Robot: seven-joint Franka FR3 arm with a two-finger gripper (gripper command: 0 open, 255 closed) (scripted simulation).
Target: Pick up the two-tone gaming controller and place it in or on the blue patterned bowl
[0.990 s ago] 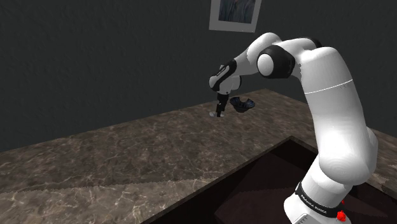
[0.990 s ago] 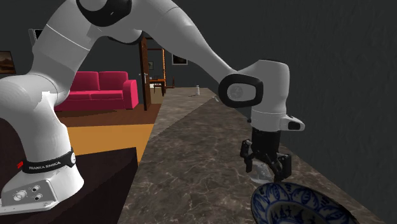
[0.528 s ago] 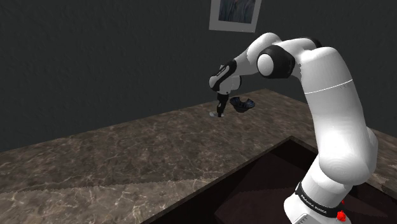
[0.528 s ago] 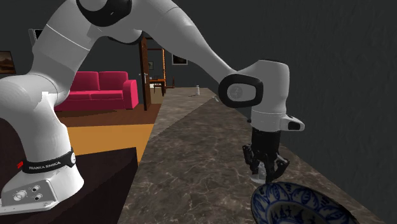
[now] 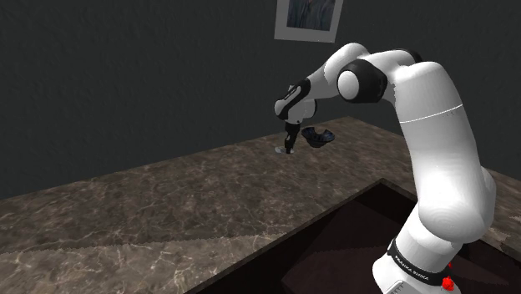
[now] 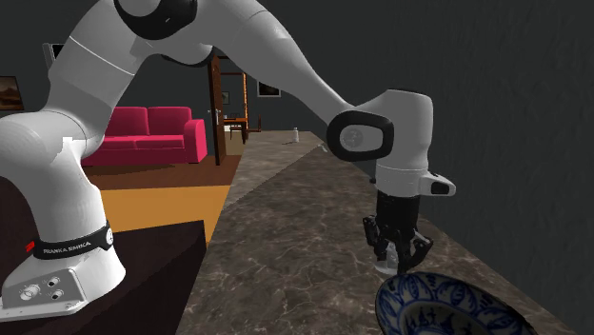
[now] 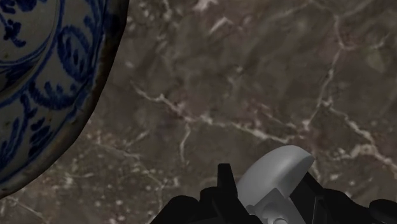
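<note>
Clasping the controller (image 7: 275, 173) between its 2 black fingers (image 7: 224, 186), the gripper (image 6: 398, 255) stands upright and low over the marbled counter (image 6: 286, 228), just beside the blue patterned bowl (image 6: 445, 306). We see 1 pale grey rounded end of the controller poking out past the fingertips, apart from the bowl's rim; the rest of it is hidden under the hand. We judge it a stiff, light, smooth shell, so a hold on a curved end could slip or swivel, and a grip across the narrower middle suits it best. The bowl looks glazed and breakable, so we would lower the controller in gently, not drop it
</note>
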